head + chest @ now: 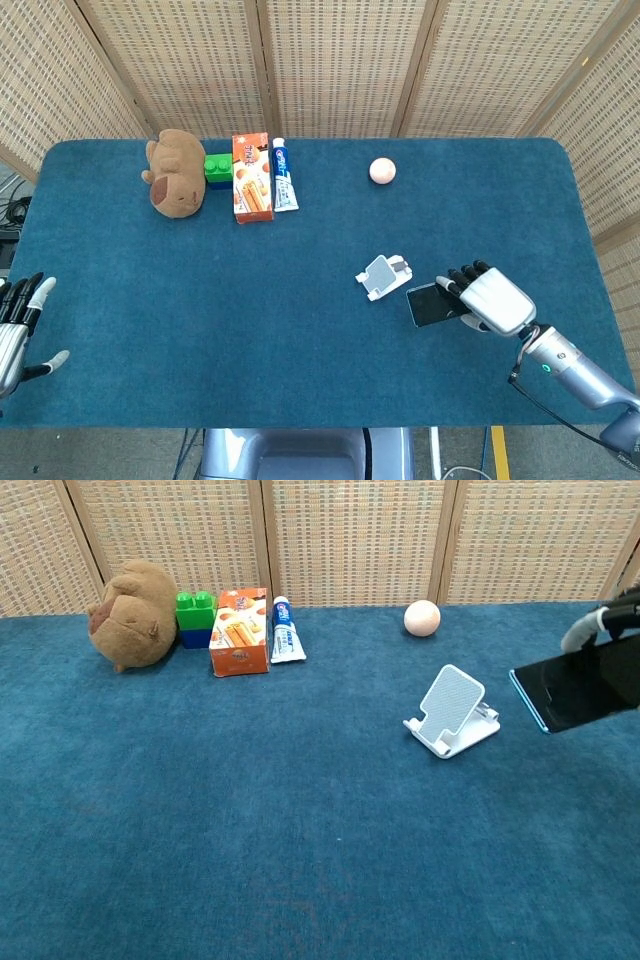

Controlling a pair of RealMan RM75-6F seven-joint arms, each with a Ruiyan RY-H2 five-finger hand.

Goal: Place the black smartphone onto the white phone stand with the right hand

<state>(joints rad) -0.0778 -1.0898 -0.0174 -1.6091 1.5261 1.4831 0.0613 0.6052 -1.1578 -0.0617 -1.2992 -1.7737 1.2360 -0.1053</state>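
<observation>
Clearly the right hand (492,300) has hold of the phone (430,304), its fingers (462,277) wrapped over one end while the rest of the slab juts out past the fingertips toward the stand (383,276). From the chest camera the phone hangs in the air, off the cloth, tilted with its near corner low, just beside the stand and not touching it. The stand's sloped back plate faces up and away from the fingers, with a small lip at its foot.

The phone looks thin, rigid and smooth-faced, so it will probably slide against hard fingertips if the grip loosens; glass also suggests it should not be dropped onto the plate. Holding it by the short end leaves the free end clear to settle against the lip, which seems the sensible place to keep hold. The stand looks light and may skid if nudged.

The left hand (18,325) hovers at the table's (300,330) left edge, fingers apart, holding nothing.
</observation>
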